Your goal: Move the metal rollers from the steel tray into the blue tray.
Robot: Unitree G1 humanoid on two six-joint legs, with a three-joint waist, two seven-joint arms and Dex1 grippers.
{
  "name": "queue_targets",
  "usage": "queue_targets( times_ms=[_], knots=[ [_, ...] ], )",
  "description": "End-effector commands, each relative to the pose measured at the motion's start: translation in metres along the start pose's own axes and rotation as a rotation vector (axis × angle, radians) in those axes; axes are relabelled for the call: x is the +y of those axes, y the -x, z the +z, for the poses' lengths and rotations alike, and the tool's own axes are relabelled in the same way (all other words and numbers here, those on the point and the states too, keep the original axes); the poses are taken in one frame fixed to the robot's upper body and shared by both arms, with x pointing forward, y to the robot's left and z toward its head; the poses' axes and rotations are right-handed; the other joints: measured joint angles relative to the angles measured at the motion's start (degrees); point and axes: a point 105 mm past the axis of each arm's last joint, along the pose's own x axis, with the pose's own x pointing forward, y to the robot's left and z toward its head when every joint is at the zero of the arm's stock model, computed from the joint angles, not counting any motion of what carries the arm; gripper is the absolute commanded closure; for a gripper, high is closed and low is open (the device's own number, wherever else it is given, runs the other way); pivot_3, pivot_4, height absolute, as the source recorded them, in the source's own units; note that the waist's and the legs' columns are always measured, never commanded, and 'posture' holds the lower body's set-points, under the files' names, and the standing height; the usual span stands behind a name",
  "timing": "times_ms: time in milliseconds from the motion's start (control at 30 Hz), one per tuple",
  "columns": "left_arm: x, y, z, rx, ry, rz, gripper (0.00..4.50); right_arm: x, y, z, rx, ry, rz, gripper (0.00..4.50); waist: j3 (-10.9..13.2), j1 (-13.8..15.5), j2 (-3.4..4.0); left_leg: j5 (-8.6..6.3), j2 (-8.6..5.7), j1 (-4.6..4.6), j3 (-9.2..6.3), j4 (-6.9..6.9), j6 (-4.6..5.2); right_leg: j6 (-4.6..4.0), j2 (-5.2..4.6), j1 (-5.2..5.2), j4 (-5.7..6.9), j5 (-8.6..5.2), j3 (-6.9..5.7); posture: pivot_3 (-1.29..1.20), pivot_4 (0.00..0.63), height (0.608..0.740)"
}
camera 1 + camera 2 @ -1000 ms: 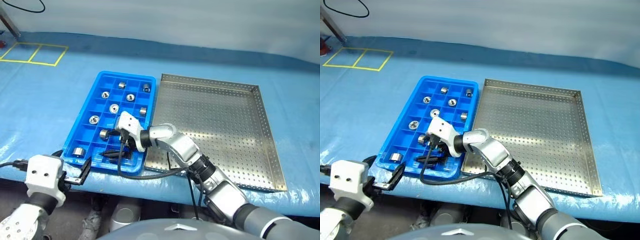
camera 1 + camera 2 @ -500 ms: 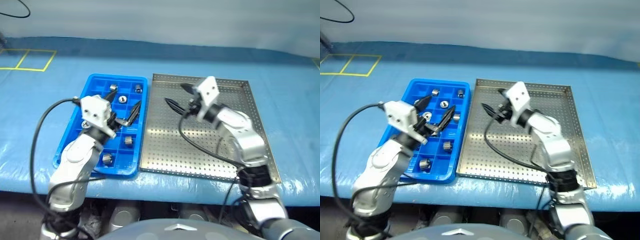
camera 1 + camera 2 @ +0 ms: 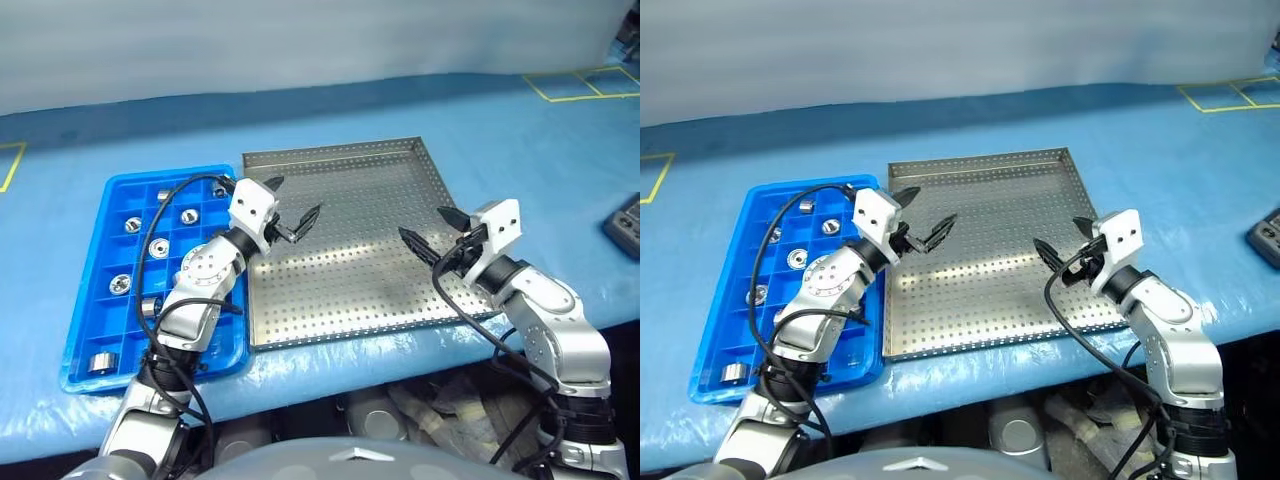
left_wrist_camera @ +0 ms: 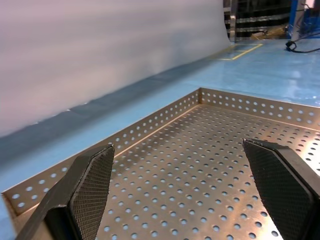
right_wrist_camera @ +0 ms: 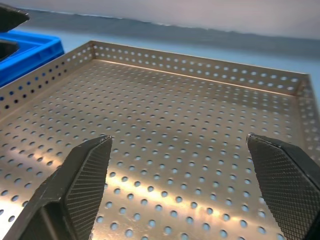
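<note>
Your steel tray [image 3: 350, 240] sits at table centre, its perforated floor bare. Your blue tray [image 3: 85, 300] lies just beside it on the robot's left, edges nearly touching. Your metal rollers [image 3: 159, 246] rest singly in separate compartments of the blue tray. Your left gripper [image 3: 292, 214] hangs over the steel tray's left portion, fingers spread wide, holding nothing. Your right gripper [image 3: 432, 233] hangs at the steel tray's right rim, fingers spread wide, likewise holding nothing.
</note>
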Motion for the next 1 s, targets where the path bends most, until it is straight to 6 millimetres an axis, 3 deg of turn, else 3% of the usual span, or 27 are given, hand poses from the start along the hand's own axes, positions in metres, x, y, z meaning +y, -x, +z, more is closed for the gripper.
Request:
queue_targets(
  times_ms=[33, 233, 467, 1000],
  knots=[
    [-0.011, 0.002, -0.001, 0.019, -0.015, -0.086, 0.0, 0.011, 0.001, 0.017, -0.058, 0.044, 0.069, 0.02, 0.0, -0.82, 0.0, 0.0, 0.0, 0.03, 0.09, 0.02, 0.01, 0.14, 0.12, 0.0, 0.0, 0.02, 0.26, -0.36, 0.15, 0.74],
    [-0.023, 0.011, -0.007, 0.051, -0.022, -0.153, 0.0, 0.019, -0.005, 0.017, -0.049, 0.053, 0.147, 0.02, 0.0, -2.37, 0.01, 0.0, 0.07, 0.1, 0.34, 0.01, 0.01, 0.37, 0.27, -0.1, 0.04, 0.01, 0.73, -0.34, 0.15, 0.74],
    [-0.017, 0.021, -0.009, 0.056, -0.038, -0.086, 0.0, 0.021, -0.017, 0.015, -0.048, 0.049, 0.175, 0.02, 0.0, -1.98, 0.0, -0.02, 0.06, 0.1, 0.44, 0.01, 0.07, 0.35, 0.23, -0.13, 0.03, 0.12, 0.83, -0.29, 0.15, 0.74],
    [-0.015, 0.04, -0.008, 0.06, -0.038, 0.004, 0.0, 0.033, -0.04, 0.01, -0.048, 0.043, 0.263, 0.02, 0.0, 3.47, 0.0, -0.05, 0.05, 0.07, 0.47, 0.01, 0.11, 0.24, -0.07, -0.23, 0.02, 0.19, 0.84, -0.18, 0.15, 0.74]
  ],
)
